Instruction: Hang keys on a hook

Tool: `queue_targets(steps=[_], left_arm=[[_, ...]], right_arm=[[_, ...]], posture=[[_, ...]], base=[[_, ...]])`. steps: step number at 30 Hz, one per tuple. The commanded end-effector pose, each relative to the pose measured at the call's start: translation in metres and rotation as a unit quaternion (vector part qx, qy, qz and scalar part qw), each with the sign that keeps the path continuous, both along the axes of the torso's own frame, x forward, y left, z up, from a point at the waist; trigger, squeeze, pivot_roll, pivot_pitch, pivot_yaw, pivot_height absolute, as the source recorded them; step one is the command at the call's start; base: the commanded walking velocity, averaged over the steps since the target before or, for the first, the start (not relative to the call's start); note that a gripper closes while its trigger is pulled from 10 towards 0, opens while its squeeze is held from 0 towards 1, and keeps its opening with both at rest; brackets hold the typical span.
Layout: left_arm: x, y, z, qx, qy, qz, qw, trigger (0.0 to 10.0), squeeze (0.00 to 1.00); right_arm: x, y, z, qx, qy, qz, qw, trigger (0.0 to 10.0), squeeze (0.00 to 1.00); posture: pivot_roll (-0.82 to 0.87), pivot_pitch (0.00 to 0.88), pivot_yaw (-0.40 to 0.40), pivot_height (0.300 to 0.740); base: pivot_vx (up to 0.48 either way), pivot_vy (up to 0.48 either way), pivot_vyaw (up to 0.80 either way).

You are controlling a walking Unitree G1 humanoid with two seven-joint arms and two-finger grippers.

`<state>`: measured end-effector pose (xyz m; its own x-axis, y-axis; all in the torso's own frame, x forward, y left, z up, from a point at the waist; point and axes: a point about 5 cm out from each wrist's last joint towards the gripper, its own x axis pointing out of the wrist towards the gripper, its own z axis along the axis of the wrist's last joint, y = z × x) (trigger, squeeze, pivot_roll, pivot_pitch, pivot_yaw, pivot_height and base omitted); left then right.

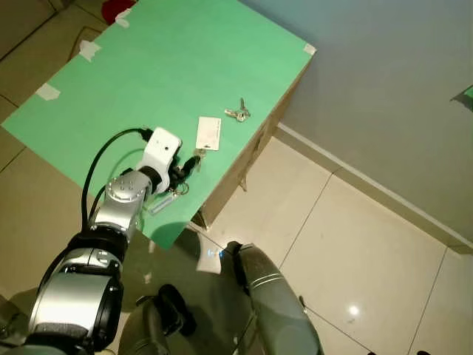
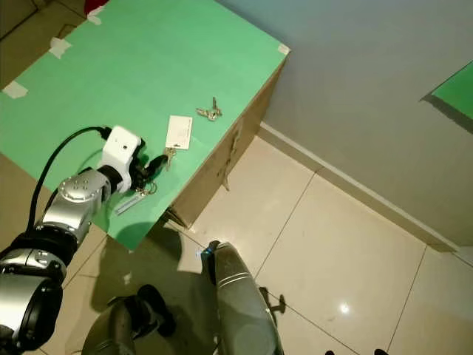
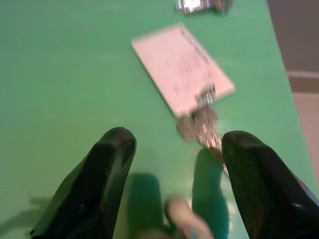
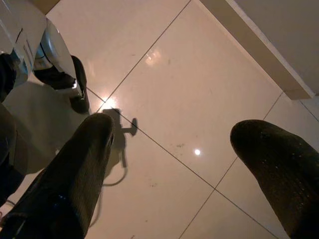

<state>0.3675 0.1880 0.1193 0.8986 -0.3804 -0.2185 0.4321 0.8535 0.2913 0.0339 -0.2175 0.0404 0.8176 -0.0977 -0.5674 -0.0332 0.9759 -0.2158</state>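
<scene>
The floor is shiny pale tile, and a grey wall stands behind. A big green worktop has bits of tape on it. The left tool is open, low over the worktop, just by the keys with a white tag. More keys lie near the edge. The right tool hangs open over the floor.
</scene>
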Motion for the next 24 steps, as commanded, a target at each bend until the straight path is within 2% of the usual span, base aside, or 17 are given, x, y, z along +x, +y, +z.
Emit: queue_targets(steps=[1, 5, 9, 14, 18, 19, 20, 21, 24], left_arm=[[-0.011, 0.004, -0.02, -0.002, 0.038, 0.0, 0.999, 10.0, 0.0], [-0.019, 0.01, -0.029, 0.002, 0.059, 0.012, 0.998, 10.0, 0.0], [-0.022, 0.017, -0.027, 0.012, 0.054, 0.032, 0.998, 10.0, 0.0], [-0.023, 0.019, -0.026, 0.014, 0.054, 0.037, 0.998, 10.0, 0.0], [-0.026, 0.021, -0.037, 0.009, 0.075, 0.052, 0.996, 10.0, 0.0], [-0.027, 0.021, -0.041, 0.004, 0.086, 0.055, 0.995, 4.0, 0.0], [-0.028, 0.02, -0.044, -0.001, 0.096, 0.058, 0.994, 2.6, 0.0], [-0.028, 0.02, -0.046, -0.004, 0.103, 0.059, 0.993, 0.0, 0.0], [-0.034, 0.016, -0.058, -0.003, 0.135, 0.057, 0.989, 0.0, 0.0]], right_arm=[[-0.009, -0.007, -0.002, -0.006, 0.021, -0.007, 1.0, 10.0, 0.0], [-0.009, -0.006, -0.002, -0.004, 0.022, -0.005, 1.0, 10.0, 0.0], [-0.008, -0.006, -0.004, -0.004, 0.024, -0.001, 1.0, 10.0, 0.0], [-0.007, -0.006, -0.006, -0.003, 0.025, 0.002, 1.0, 10.0, 0.0], [-0.004, -0.006, -0.007, -0.002, 0.023, 0.009, 1.0, 10.0, 0.0], [-0.004, -0.006, -0.007, -0.002, 0.023, 0.01, 1.0, 10.0, 0.0], [-0.003, -0.006, -0.006, -0.003, 0.022, 0.011, 1.0, 10.0, 0.0], [-0.003, -0.006, -0.006, -0.003, 0.022, 0.011, 1.0, 10.0, 0.0], [-0.003, -0.008, -0.002, -0.007, 0.022, 0.012, 1.0, 10.0, 0.0]], posture=[[-0.44, 0.413, -0.101, 0.683], [-0.43, 0.413, -0.105, 0.683], [-0.42, 0.408, -0.111, 0.683], [-0.41, 0.405, -0.112, 0.683], [-0.41, 0.403, -0.115, 0.683], [-0.41, 0.403, -0.115, 0.683], [-0.41, 0.403, -0.115, 0.683], [-0.41, 0.403, -0.115, 0.683], [-0.42, 0.388, -0.127, 0.683]], base=[[0.0, 0.0, 0.0], [0.0, 0.0, 0.0], [0.0, 0.0, 0.0], [0.0, 0.0, 0.0], [0.0, 0.0, 0.0], [0.0, 0.0, 0.0], [0.0, 0.0, 0.0], [0.0, 0.0, 0.0], [0.0, 0.0, 0.0]])
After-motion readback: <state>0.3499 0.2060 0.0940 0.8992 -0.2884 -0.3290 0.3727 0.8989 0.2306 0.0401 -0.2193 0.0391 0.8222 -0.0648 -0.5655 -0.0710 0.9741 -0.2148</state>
